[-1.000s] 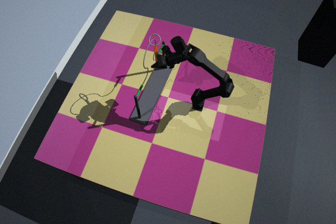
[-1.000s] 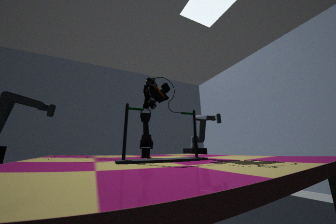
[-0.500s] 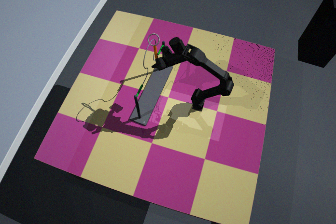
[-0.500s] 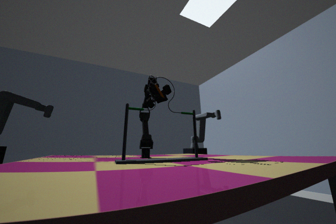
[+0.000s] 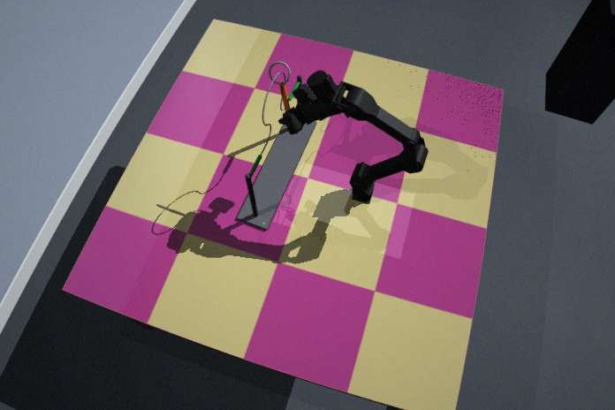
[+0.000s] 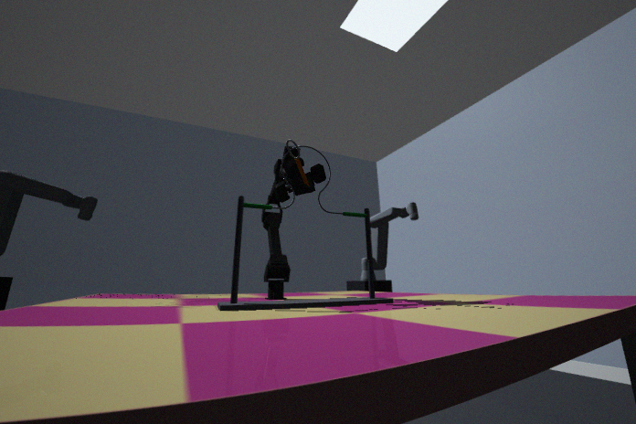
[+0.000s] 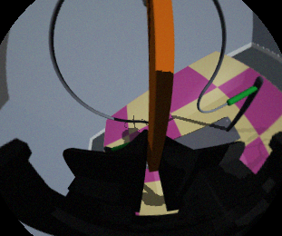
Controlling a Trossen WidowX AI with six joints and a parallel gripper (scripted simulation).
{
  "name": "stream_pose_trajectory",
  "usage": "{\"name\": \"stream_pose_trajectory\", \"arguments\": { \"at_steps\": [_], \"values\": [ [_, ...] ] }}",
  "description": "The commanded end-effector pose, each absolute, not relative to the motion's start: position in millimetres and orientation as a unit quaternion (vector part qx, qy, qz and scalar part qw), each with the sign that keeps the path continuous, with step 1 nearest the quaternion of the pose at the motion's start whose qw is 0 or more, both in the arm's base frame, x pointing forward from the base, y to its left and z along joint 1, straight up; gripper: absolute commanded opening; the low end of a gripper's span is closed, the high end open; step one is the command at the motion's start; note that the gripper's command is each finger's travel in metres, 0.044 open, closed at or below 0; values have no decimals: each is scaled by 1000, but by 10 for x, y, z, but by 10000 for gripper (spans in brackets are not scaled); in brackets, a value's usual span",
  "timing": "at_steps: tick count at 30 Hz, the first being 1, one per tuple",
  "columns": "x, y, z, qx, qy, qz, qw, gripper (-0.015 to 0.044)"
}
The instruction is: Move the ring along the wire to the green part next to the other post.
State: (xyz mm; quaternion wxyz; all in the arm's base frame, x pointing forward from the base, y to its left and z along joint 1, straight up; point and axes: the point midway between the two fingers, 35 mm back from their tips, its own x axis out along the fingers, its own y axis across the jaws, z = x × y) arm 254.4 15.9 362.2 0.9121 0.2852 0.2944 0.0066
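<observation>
My gripper (image 5: pixel 289 114) (image 7: pixel 149 132) is shut on the orange handle (image 5: pixel 284 95) (image 6: pixel 302 171) (image 7: pixel 161 45). The grey ring (image 5: pixel 278 62) is at the handle's upper end, high above the base, around the top of the wire's tall arch as far as can be seen. The thin grey wire (image 5: pixel 264 107) (image 6: pixel 330 173) (image 7: pixel 224 41) passes on both sides of the handle in the wrist view. Contact with the ring cannot be told. One green part (image 5: pixel 255 165) (image 6: pixel 354 214) (image 7: pixel 242 95) is by the near post (image 5: pixel 252 196) (image 6: pixel 369 255); the other green part (image 5: pixel 294 90) (image 6: pixel 257 206) is by the far post (image 6: pixel 237 249).
The grey base plate (image 5: pixel 290 162) (image 6: pixel 308 304) carries both posts on the checkered table top (image 5: pixel 317 315). My black arm (image 5: pixel 392 122) reaches over from the right in the top view. The wire's lower bend hangs close to the gripper in the exterior view.
</observation>
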Motion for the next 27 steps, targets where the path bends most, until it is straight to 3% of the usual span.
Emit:
{"name": "stream_pose_trajectory", "arguments": {
  "at_steps": [1, 27],
  "values": [
    [2541, 140, 3630, 260, 293, -1, 920, -150],
    [2534, 14, 3573, 109, 295, -53, 948, -150]
  ]
}}
